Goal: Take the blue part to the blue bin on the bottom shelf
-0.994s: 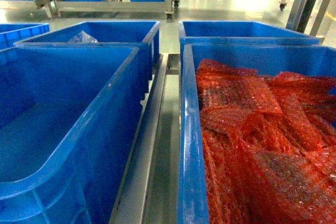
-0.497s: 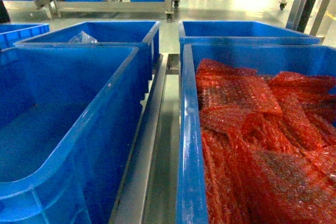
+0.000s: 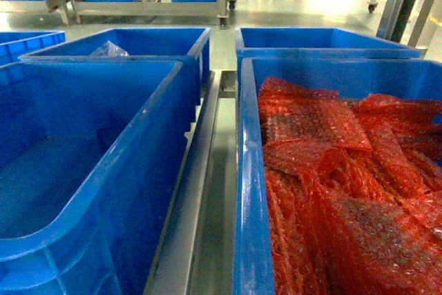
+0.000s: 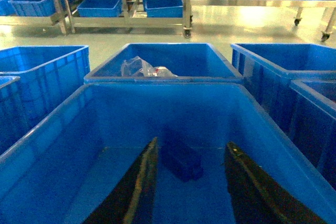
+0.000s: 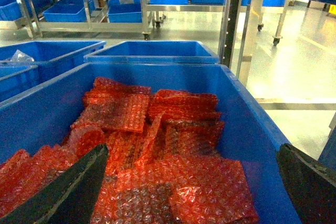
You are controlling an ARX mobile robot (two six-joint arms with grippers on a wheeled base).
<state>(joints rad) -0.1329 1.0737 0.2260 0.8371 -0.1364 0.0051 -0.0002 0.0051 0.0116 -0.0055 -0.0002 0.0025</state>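
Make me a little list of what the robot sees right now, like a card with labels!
Left bin: big, blue, holds one dark blue part
Left pincer: open, fingers on either side of the blue part, not touching it
Right bin: blue, full of red bubble wrap
Right pincer: open, above the bubble wrap
Back-left bin: has clear plastic bags
Far behind: metal racks with more blue bins

Bright overhead light glares off the floor [image 5: 294, 61]; all views are soft, slightly blurred.
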